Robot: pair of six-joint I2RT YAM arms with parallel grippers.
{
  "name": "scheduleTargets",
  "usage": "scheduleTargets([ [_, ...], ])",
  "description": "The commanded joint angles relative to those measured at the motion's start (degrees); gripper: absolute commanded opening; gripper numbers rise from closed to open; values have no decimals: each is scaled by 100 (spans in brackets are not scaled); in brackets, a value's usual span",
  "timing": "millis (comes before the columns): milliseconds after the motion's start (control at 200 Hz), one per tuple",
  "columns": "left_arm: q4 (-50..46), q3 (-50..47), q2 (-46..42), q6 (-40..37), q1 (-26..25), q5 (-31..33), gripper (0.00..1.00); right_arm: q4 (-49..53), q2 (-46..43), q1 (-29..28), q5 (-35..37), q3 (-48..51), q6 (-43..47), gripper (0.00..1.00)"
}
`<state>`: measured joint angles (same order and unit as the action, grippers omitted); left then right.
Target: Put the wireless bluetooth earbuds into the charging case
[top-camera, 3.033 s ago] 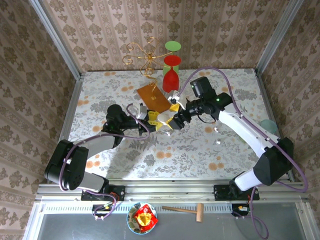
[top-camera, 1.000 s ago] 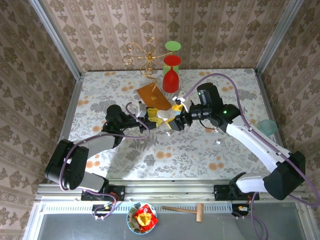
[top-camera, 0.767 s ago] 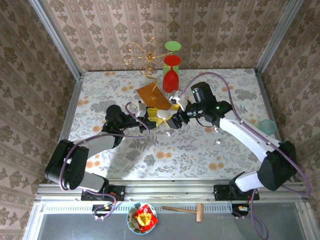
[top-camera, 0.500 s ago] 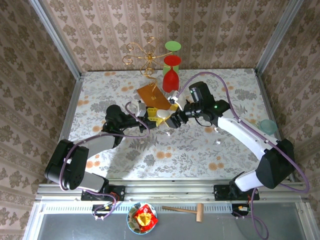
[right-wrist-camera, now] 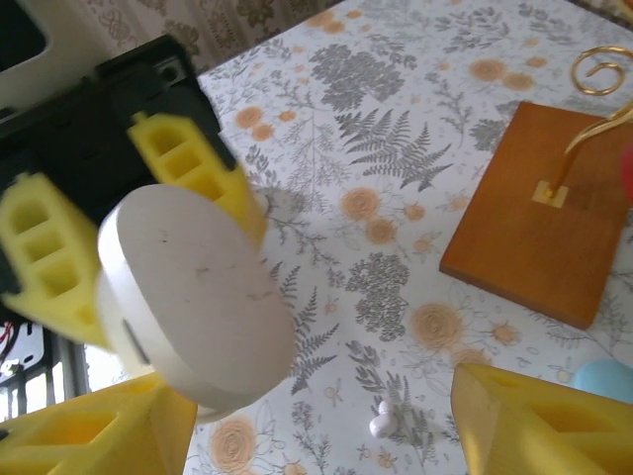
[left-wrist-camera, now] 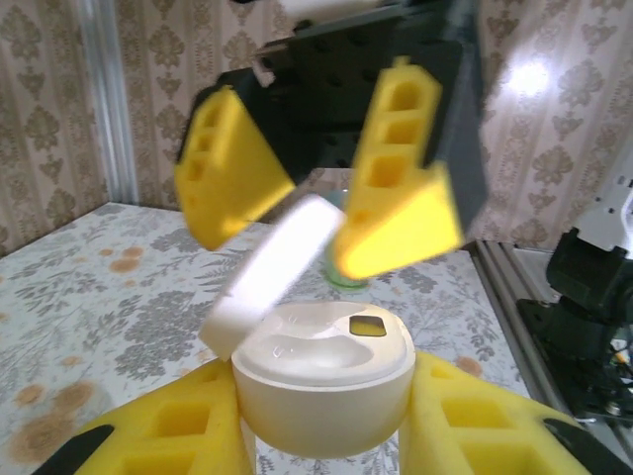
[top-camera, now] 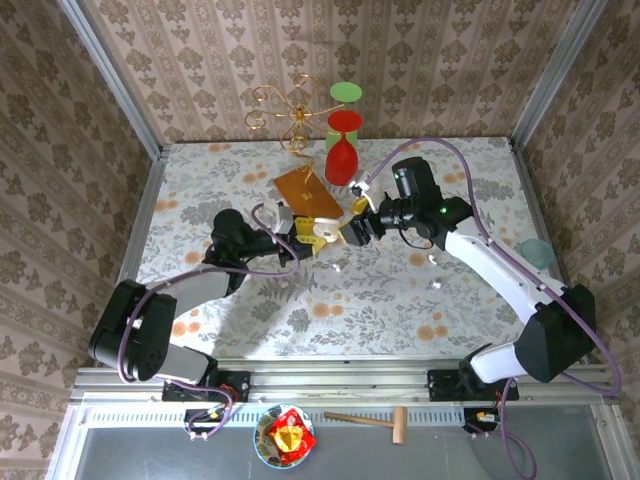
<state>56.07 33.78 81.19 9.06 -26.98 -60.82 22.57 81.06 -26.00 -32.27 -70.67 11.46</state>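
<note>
My left gripper [top-camera: 303, 239] [left-wrist-camera: 321, 440] is shut on the white round charging case [top-camera: 319, 231] [left-wrist-camera: 321, 381] and holds it above the table. The case's lid [left-wrist-camera: 272, 277] [right-wrist-camera: 188, 292] stands tilted open, and the two hollows inside look empty. My right gripper [top-camera: 347, 231] [right-wrist-camera: 316, 435] [left-wrist-camera: 309, 236] is open, with its yellow fingers on either side of the lid. One white earbud [top-camera: 336, 267] [right-wrist-camera: 382, 424] lies on the table below the grippers. Two more small white pieces [top-camera: 437, 284] [top-camera: 432, 260] lie to the right.
An orange wooden base [top-camera: 307, 194] [right-wrist-camera: 539, 242] with a gold wire stand sits behind the grippers. A red glass [top-camera: 342, 160] and a green one [top-camera: 346, 93] stand beside it. A light blue rounded thing [right-wrist-camera: 603, 381] lies near the base's corner.
My right gripper has drawn slightly back and to the right of the case, and its jaws have narrowed a little. The left arm and the case have stayed put.
</note>
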Motion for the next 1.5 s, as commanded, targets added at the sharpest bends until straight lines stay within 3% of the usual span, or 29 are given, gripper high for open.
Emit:
scheduleTargets([
  [0,131,32,-111,-4,-43,-334,22,-103,-66,38,-85,-210,-48,69],
  [170,173,66,-105,77,-44,-434,22,-229,-3,35,9,-174,40,67],
  [440,187,128,-77,175,-97,-518,22,61,129,-1,-1050,-279,524,37],
  [625,176,171,-77,219,-123,-510,22,376,257,-64,-1219,-381,799,29],
  [755,167,211,-78,251,-141,-506,22,441,295,-81,-1262,-404,831,12],
  [910,177,199,-77,239,-158,-432,23,516,201,-90,-1159,-378,906,2],
  [985,167,181,-77,210,-151,-370,27,512,105,-97,-1051,-356,919,0],
  [1145,168,199,-30,235,-158,-308,48,283,-90,-151,-696,-204,790,0],
  [1495,143,261,18,314,-167,-262,73,206,-371,-416,266,-166,876,0],
])
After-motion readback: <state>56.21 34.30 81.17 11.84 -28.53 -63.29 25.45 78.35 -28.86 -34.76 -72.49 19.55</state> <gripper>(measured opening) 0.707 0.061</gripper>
